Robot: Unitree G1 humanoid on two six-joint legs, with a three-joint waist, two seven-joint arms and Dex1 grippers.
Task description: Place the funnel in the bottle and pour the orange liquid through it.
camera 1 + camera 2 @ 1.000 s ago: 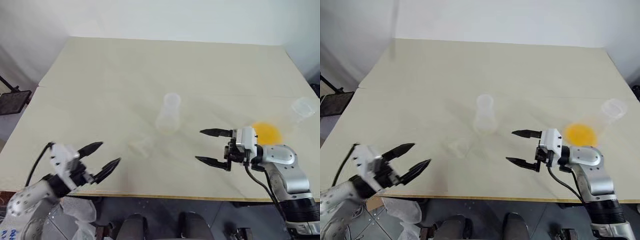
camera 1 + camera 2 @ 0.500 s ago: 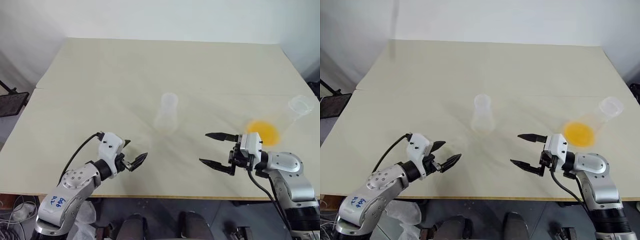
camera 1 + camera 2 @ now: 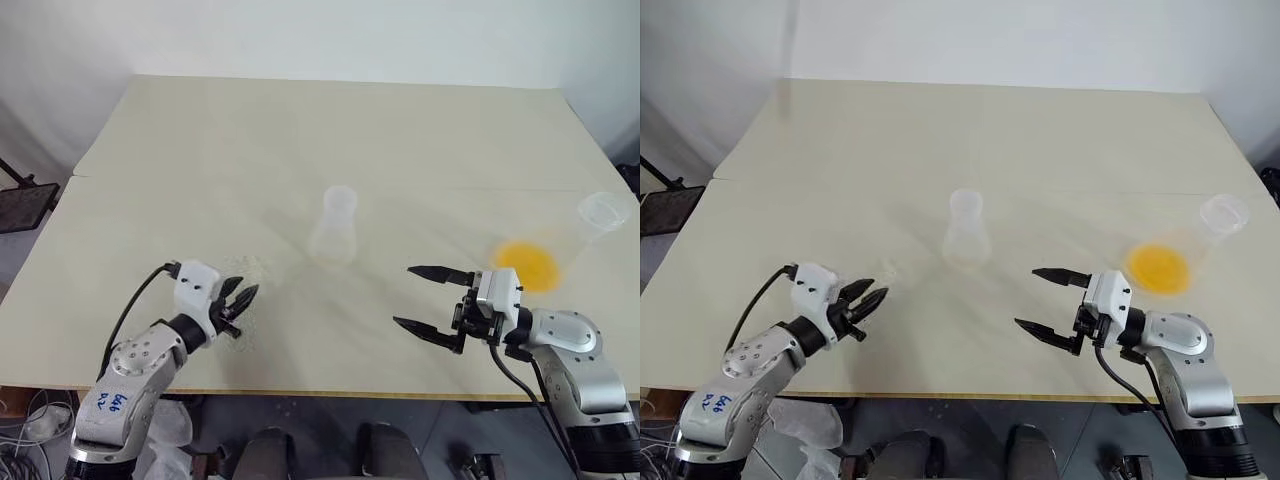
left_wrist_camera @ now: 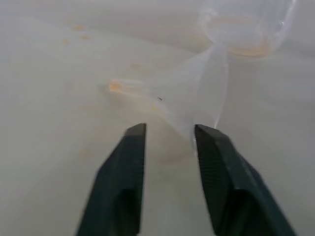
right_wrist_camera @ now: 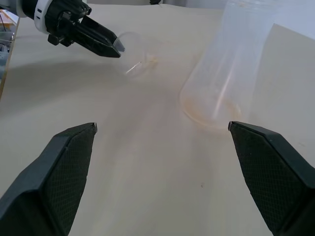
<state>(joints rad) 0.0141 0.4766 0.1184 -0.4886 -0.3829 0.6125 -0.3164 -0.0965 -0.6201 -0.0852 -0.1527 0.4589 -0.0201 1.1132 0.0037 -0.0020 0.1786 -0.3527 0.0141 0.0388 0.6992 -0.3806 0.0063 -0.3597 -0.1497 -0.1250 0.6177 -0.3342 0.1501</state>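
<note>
The clear funnel [image 4: 192, 83] lies on its side on the table, spout pointing away from the bottle [image 3: 335, 225]. My left gripper [image 3: 245, 303] hovers low at the funnel's wide rim. Its fingers [image 4: 211, 162] stand a narrow gap apart, with the rim's edge just ahead of the tips and nothing clamped. The small clear bottle stands upright mid-table beyond the funnel. The orange liquid [image 3: 528, 265] sits in the base of a large clear conical flask [image 3: 603, 211] at the right. My right gripper [image 3: 404, 296] is wide open between the bottle and that flask, touching neither.
The pale table [image 3: 300, 130] stretches far behind the bottle. Its front edge runs just under both arms. Faint orange specks [image 4: 74, 29] mark the surface near the funnel. A dark stand [image 3: 25, 200] sits off the table's left side.
My left arm came forward and down over the table to the funnel, and its fingers narrowed from wide open. The right arm stayed where it was, still open.
</note>
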